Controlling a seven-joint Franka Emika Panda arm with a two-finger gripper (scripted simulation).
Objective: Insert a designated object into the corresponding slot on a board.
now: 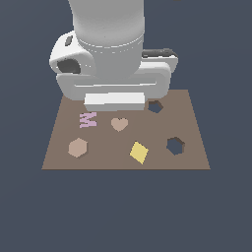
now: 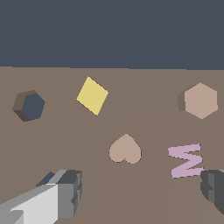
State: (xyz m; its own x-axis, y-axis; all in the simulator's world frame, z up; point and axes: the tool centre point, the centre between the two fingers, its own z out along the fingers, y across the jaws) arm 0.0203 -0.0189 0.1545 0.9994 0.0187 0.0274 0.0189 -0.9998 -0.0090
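brown board [image 1: 197,147] bears hexagon piece [image 1: 78,147]; larger slot [image 1: 175,145] unfilled; gripper [image 2: 140,192] spread wide, holding nothing.

A flat brown board [image 1: 197,147] lies on a dark blue-grey surface [image 1: 123,211]. The white robot arm [image 1: 110,49] stands over the board's far edge and hides part of it. Its fingers are hidden behind its body in the exterior view, but the wrist view shows the pincer spread wide, holding nothing.

On the board, a tan-pink hexagon piece [image 1: 78,147] sits near the front corner on the exterior view's left. A pink M-shaped piece [image 1: 88,119] lies behind it. A tan heart [image 1: 119,124] rests near the middle, and a yellow diamond [image 1: 139,152] lies in front of it, toward the exterior view's right.

Two dark holes are seen on the exterior view's right: the larger hexagonal slot [image 1: 175,145] nearer the front, and a smaller pentagonal hole [image 1: 155,106] farther back, just beside the arm.
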